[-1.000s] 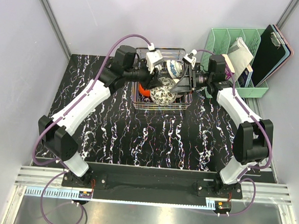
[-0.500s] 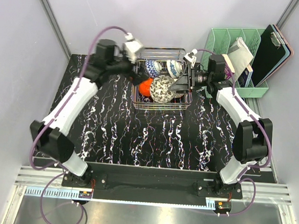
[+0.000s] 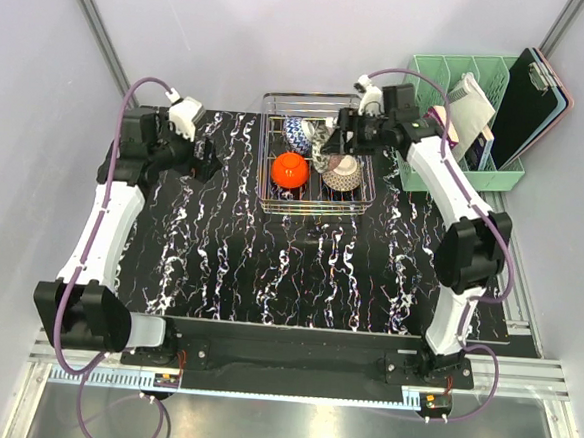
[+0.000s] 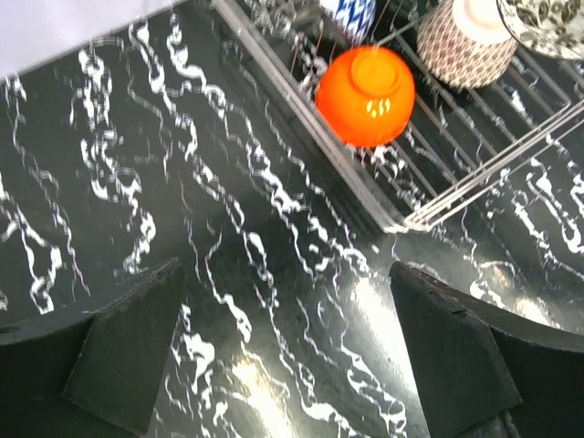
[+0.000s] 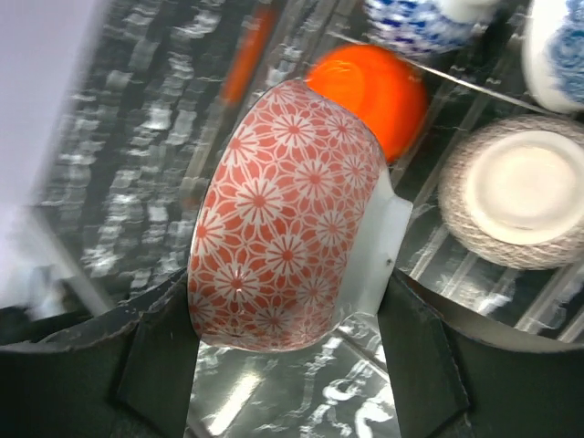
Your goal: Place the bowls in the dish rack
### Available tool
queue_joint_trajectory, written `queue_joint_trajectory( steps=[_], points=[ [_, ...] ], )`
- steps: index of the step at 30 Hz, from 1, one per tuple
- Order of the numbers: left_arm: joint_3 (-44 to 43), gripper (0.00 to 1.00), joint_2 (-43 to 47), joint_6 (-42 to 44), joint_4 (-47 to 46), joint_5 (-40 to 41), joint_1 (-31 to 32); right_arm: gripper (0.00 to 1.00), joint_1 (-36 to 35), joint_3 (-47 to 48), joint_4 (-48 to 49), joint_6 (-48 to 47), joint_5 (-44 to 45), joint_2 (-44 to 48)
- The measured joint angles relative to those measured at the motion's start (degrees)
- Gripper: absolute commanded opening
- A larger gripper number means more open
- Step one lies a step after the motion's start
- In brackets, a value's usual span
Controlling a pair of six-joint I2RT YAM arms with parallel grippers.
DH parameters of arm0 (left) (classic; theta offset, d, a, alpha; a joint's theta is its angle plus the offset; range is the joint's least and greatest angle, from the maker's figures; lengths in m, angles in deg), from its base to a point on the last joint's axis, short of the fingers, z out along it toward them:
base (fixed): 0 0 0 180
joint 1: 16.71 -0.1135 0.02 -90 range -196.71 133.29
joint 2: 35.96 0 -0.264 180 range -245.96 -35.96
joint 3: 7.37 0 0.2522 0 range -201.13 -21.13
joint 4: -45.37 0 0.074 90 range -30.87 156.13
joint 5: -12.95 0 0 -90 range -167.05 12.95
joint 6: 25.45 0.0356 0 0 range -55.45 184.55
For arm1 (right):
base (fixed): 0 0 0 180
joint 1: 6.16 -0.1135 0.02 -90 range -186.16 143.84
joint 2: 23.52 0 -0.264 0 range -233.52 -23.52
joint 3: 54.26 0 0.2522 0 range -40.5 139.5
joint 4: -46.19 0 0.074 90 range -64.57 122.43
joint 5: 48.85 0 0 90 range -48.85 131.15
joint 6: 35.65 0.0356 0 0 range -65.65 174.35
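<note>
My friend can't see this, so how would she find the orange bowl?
Look for the silvery wire dish rack at the far middle of the black marbled table. The orange bowl sits in its near left part. It is the only plain, shiny one; its neighbours all carry patterns.

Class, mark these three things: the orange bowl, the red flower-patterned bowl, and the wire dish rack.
orange bowl (image 4: 365,96): left wrist view, on its glossy outer wall.
red flower-patterned bowl (image 5: 283,219): right wrist view, on its patterned outer side.
dish rack (image 3: 318,211): top external view, on its near rim wire.
</note>
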Motion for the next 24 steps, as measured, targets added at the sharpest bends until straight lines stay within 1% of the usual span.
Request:
queue_joint_trajectory(
  steps=[4,9,12,17,24],
  points=[
    [2.93,0.99,2.23,0.04,0.31,0.04,-1.60,0.00,-5.51,4.11,-5.92,-6.16,14.25,-3.19],
    [5.92,0.99,5.03,0.11,0.44,0.15,-2.47,0.00,-11.65,9.75,-12.28,-10.60,25.75,-8.15],
    [7.23,0.99,6.23,0.52,0.42,0.15,-2.82,0.00,-14.38,10.27,-14.47,-13.25,32.61,-9.73],
    [9.22,0.99,7.91,0.90,0.33,0.09,-3.78,0.00,-16.65,10.27,-16.76,-15.69,40.48,-10.99],
    [10.86,0.99,9.03,1.09,-0.02,-0.13,-4.55,0.00,-16.94,10.27,-17.46,-17.29,46.47,-12.61]
  ],
)
